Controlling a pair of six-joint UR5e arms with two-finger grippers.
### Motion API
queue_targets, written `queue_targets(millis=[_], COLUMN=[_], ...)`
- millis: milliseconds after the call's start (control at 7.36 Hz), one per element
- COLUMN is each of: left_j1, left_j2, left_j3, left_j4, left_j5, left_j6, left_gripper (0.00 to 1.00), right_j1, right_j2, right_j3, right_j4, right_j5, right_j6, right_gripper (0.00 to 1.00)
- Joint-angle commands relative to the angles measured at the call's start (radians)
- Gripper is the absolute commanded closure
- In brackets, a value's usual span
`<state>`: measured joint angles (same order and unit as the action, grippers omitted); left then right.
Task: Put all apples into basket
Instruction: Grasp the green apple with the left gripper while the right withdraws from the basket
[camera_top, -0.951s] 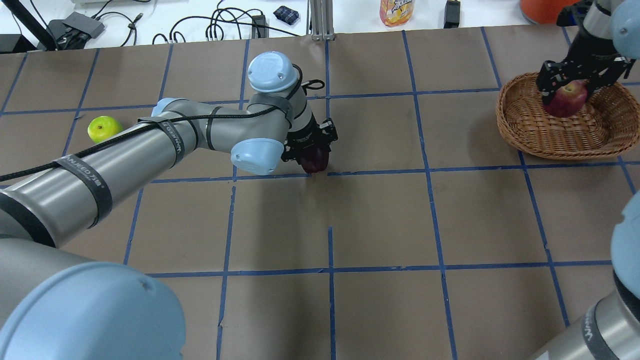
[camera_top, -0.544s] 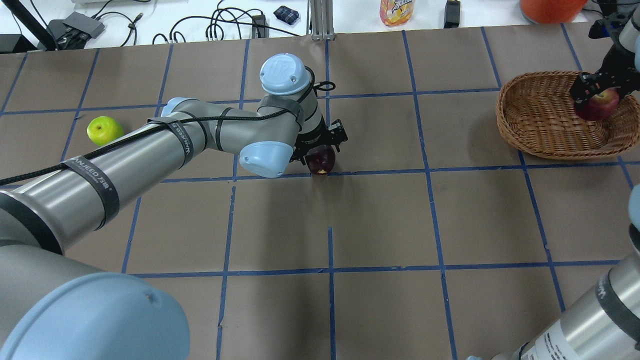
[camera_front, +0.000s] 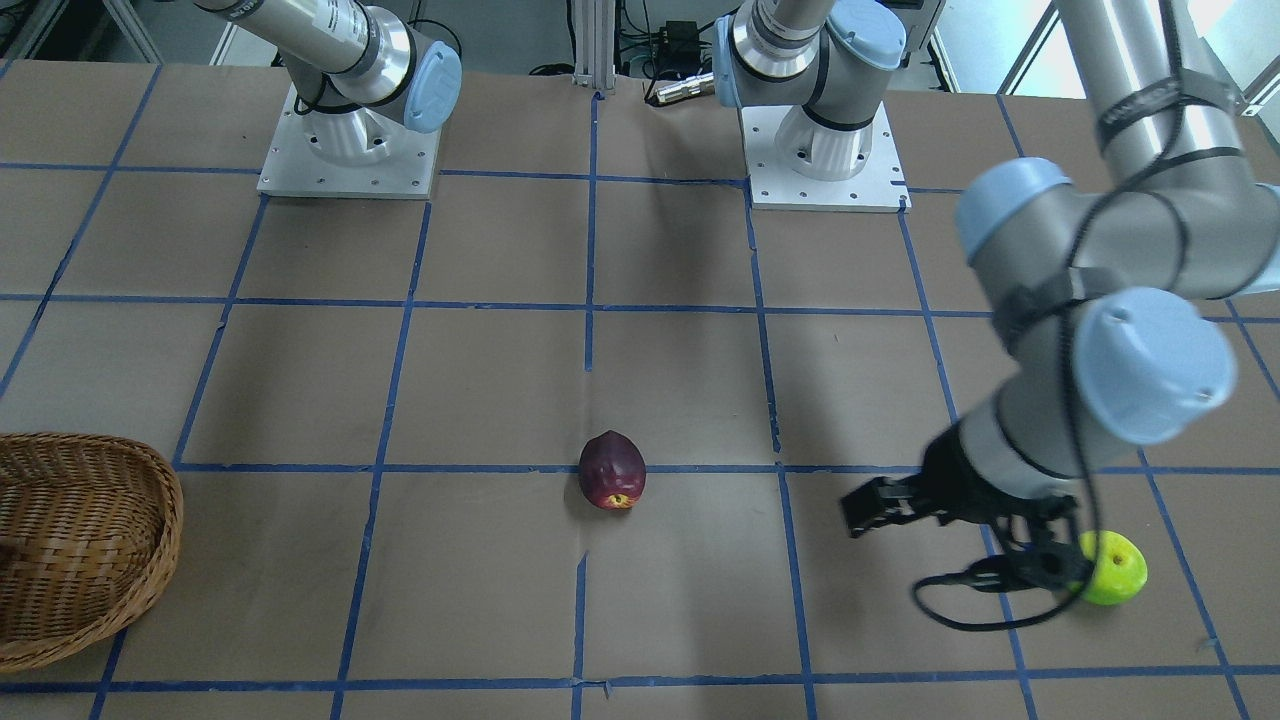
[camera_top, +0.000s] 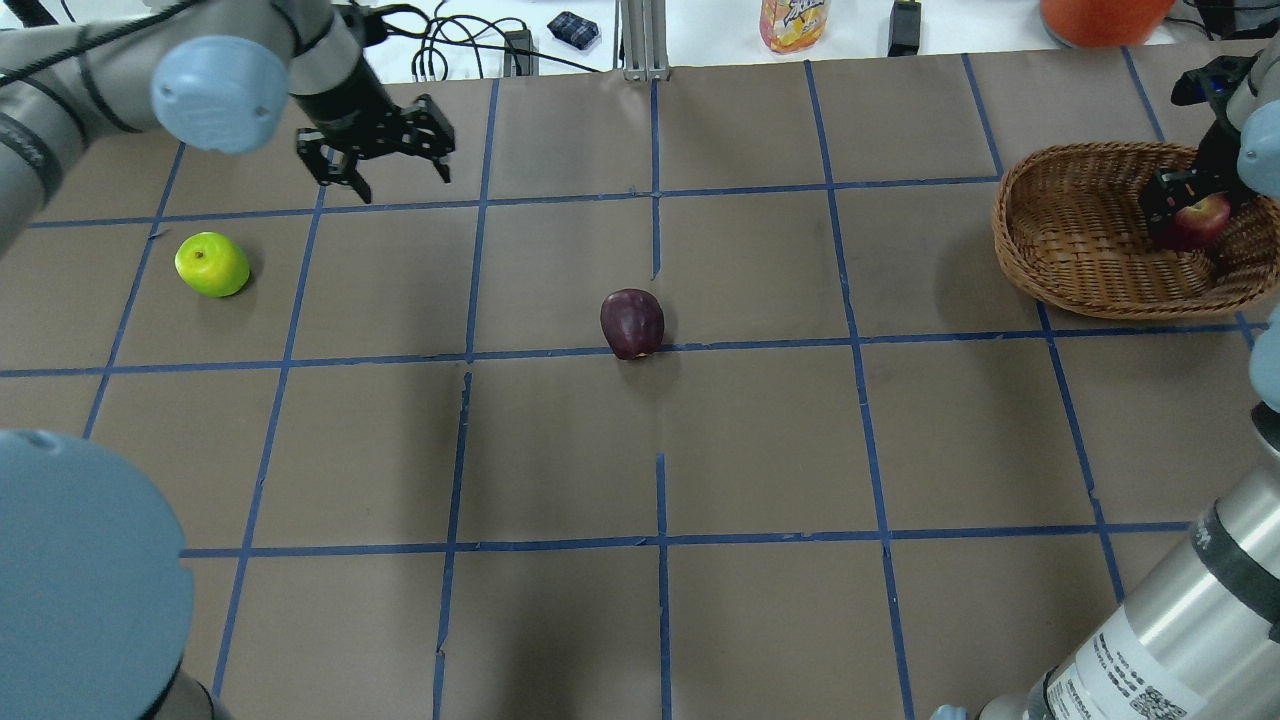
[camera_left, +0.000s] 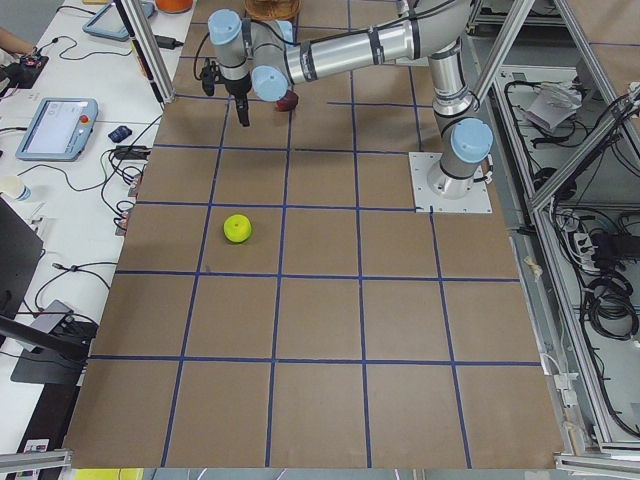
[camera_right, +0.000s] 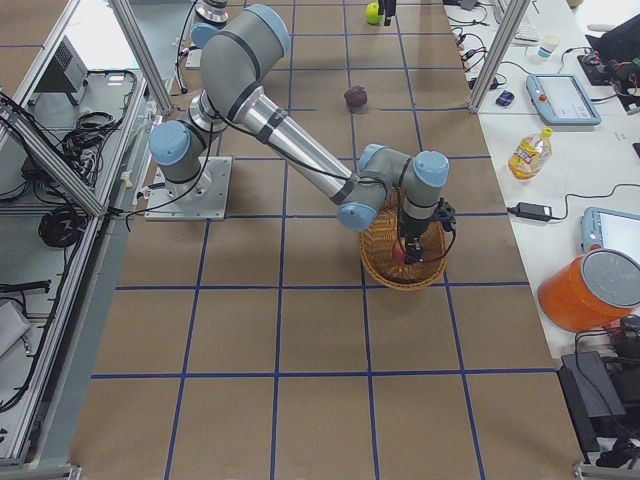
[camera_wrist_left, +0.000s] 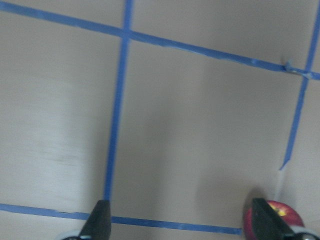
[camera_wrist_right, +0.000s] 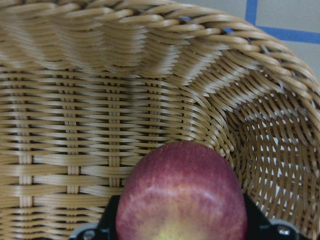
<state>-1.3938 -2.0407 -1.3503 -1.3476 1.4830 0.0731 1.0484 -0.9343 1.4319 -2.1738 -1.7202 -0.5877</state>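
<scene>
The dark maroon apple (camera_top: 632, 323) lies alone on the table's middle, also seen in the front view (camera_front: 612, 470). The lime green apple (camera_top: 212, 264) lies at the far left (camera_front: 1115, 567). My left gripper (camera_top: 375, 150) is open and empty, in the air behind and to the right of the green apple (camera_front: 955, 540). My right gripper (camera_top: 1188, 212) is shut on the red apple (camera_top: 1205, 217) low inside the right part of the wicker basket (camera_top: 1080, 250). The right wrist view shows that apple (camera_wrist_right: 182, 195) between the fingers, against the basket's weave (camera_wrist_right: 100, 125).
Brown paper with a blue tape grid covers the table. Behind its far edge are cables, a drink bottle (camera_top: 793, 22) and an orange bucket (camera_top: 1100, 15). The two arm bases (camera_front: 820, 150) stand at the robot's side.
My left gripper let go of the maroon apple at the table's middle and swung far to the back left, open. My right gripper carried the red apple lower and further right inside the basket.
</scene>
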Motion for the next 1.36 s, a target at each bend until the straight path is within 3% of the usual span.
queue_targets(millis=[0,272,544,816,1223], left_j1=[0.212,0.229,0.254,0.321,0.315], left_j2=[-0.109,-0.211,-0.266,-0.3,-0.308], left_j3=[0.077,0.166,0.174,0.152,0.149], left_j4=[0.029,0.08,0.079,0.07,0.065], left_j5=[0.132,0.151,0.146,0.126,0.123], left_j6=[0.35,0.379,0.379,0.379,0.318], left_gripper=[0.0,0.0,0.0,0.0,0.0], right_j1=[-0.001,-0.001,0.028,0.193,0.564], right_j2=[0.017,0.002,-0.149,-0.242,-0.268], right_j3=[-0.002,-0.001,-0.001,0.002,0.007], right_j4=[-0.017,0.059,0.274,0.376,0.404], right_j5=[-0.002,-0.013,-0.006,0.028,0.122], right_j6=[0.002,0.0,0.014,0.107,0.486], right_gripper=[0.01,0.0,0.0,0.0,0.0])
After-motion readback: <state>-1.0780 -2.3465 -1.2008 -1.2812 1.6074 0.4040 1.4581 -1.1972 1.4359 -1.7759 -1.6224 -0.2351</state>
